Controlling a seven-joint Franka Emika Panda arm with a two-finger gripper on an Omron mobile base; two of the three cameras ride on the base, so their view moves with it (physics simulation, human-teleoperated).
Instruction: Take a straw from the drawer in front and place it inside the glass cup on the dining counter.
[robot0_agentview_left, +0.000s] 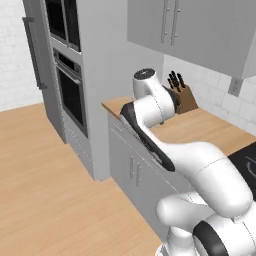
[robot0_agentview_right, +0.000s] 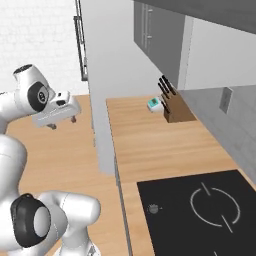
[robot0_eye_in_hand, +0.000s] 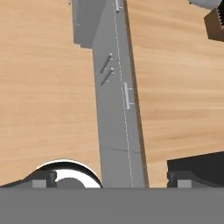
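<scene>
A light wood tabletop (robot0_agentview_right: 150, 145) ran along the wall on my right, above grey cabinet fronts (robot0_agentview_left: 135, 170). A knife block (robot0_agentview_right: 172, 107) stood near its far end, with a small white and teal object (robot0_agentview_right: 155, 104) just beside it. A black cooktop (robot0_agentview_right: 200, 210) was set into the nearer part of the tabletop. Grey upper cupboards (robot0_agentview_left: 190, 30) hung over it, and a tall grey unit with a built-in oven (robot0_agentview_left: 70, 90) rose past the tabletop's far end. The floor (robot0_agentview_left: 45, 190) was light wood.

My arm bent up from the base and reached out over the floor, beside the cabinets, with the hand held high and pointing down. In the right base view my claw (robot0_agentview_right: 62, 122) hung in the air, well apart from the tabletop. Its fingertips (robot0_eye_in_hand: 43, 180) stood wide apart with nothing between them, so it was open and empty.

From the hand camera I looked straight down on the cabinet fronts. The drawer (robot0_eye_in_hand: 120, 94) showed as a narrow grey panel with a bar handle, shut, just under the tabletop's edge. Two cupboard door handles (robot0_eye_in_hand: 107, 69) lay further along.
</scene>
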